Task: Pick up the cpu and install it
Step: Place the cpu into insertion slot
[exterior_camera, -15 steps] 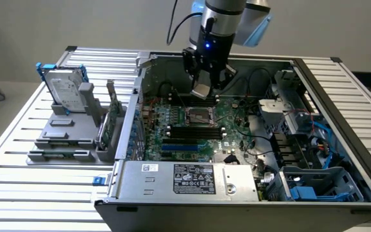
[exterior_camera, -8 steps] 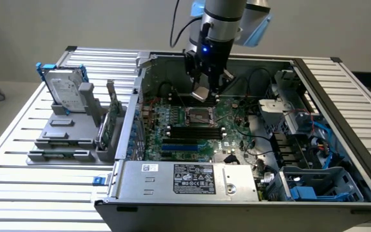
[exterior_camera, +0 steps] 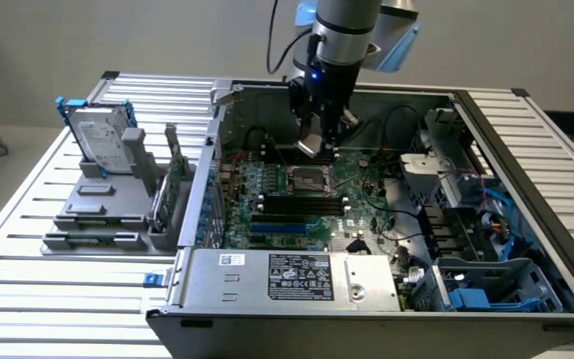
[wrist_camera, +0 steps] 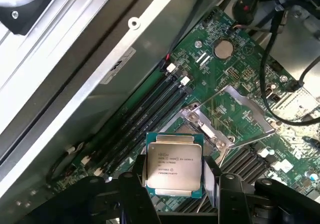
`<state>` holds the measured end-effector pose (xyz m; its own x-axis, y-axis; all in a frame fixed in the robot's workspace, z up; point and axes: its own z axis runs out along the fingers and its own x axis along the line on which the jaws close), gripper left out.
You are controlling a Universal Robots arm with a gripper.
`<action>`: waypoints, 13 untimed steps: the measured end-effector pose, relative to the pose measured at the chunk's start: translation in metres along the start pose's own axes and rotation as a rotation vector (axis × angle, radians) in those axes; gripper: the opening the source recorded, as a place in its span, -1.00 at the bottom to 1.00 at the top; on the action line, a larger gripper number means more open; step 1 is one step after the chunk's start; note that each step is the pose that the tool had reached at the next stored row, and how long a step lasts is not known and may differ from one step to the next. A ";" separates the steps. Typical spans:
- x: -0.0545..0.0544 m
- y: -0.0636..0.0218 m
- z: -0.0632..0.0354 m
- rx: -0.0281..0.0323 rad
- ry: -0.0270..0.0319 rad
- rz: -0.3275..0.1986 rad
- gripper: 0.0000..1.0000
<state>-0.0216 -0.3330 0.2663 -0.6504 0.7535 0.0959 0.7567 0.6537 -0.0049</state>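
Currently the black gripper (wrist_camera: 175, 180) clamps the small silver-topped square cpu (wrist_camera: 174, 160) by opposite edges, keeping it level for the dark metal-framed socket (exterior_camera: 305, 179) below.

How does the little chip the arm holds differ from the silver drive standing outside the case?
The cpu is small and square; the drive is far bigger, oblong, blue-framed. The cpu hangs in the gripper over the board; the drive stands upright in a grey rack outside the case. Both are silvery.
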 end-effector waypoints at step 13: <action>0.000 0.0000 0.0001 -0.0096 0.0096 0.203 0.07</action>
<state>-0.0216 -0.3330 0.2662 -0.4840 0.8689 0.1034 0.8727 0.4880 -0.0155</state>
